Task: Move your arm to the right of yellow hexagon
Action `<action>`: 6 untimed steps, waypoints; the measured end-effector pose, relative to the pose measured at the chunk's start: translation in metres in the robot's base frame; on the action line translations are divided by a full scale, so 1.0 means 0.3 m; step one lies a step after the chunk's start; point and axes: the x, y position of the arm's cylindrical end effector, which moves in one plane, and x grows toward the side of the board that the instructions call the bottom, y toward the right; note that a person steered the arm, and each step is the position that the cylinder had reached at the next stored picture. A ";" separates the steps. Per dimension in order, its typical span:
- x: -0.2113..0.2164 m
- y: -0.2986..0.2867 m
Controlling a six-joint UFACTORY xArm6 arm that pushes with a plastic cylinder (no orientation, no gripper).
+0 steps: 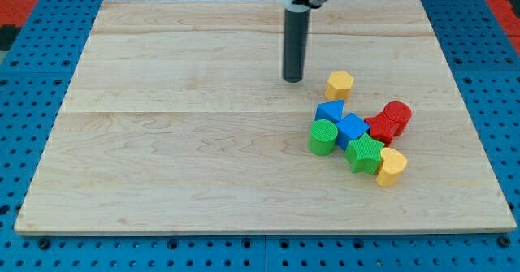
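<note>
The yellow hexagon (340, 84) sits alone on the wooden board (162, 142), right of centre. My tip (292, 79) touches the board just to the hexagon's left, a short gap away. Below the hexagon lies a tight cluster: a blue triangle-like block (328, 112), a blue cube (352, 129), a green cylinder (322, 137), a green star-like block (366, 153), a red cylinder (396, 115), a red star-like block (379, 129) and a yellow heart-like block (392, 166).
The board lies on a blue perforated table (41, 69). The cluster is close under the hexagon, its nearest blue block a short way below it.
</note>
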 end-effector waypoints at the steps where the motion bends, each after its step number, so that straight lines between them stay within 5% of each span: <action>1: 0.106 0.221; 2: 0.217 0.287; 4: 0.021 0.322; 5: 0.107 0.553; 6: 0.227 0.586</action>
